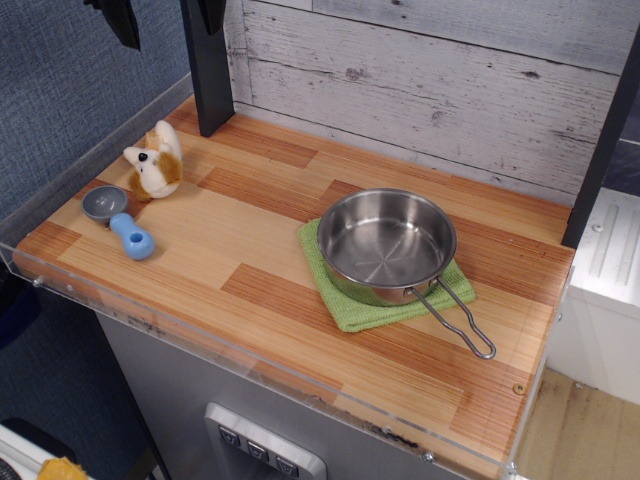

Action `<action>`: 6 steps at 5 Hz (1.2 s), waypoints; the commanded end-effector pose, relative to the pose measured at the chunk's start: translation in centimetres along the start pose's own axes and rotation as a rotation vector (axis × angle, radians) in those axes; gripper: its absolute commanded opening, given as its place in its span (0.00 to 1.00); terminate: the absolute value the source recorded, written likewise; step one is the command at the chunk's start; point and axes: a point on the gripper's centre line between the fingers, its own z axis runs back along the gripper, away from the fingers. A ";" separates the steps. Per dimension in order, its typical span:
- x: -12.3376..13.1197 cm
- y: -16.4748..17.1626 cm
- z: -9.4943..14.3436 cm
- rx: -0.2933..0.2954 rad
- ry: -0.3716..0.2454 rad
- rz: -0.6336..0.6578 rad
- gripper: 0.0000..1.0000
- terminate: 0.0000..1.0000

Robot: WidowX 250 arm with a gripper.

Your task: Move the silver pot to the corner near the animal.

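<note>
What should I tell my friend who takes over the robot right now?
Hand: only dark parts show at the top edge; open or shut cannot be told. It holds nothing.
Silver pot: sitting on the green cloth toward the right, handle pointing to the front right.
Animal: near the back left corner, beside the blue scoop.
Done: nothing yet.
Left: grasp the pot, carry it to that corner, set it down by the animal.
</note>
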 end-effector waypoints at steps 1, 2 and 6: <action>0.0 0.0 0.0 0.000 0.000 0.000 1.00 0.00; -1.9 -0.4 0.4 -0.012 0.022 0.041 1.00 0.00; -9.8 -5.3 2.2 -0.107 0.216 0.147 1.00 0.00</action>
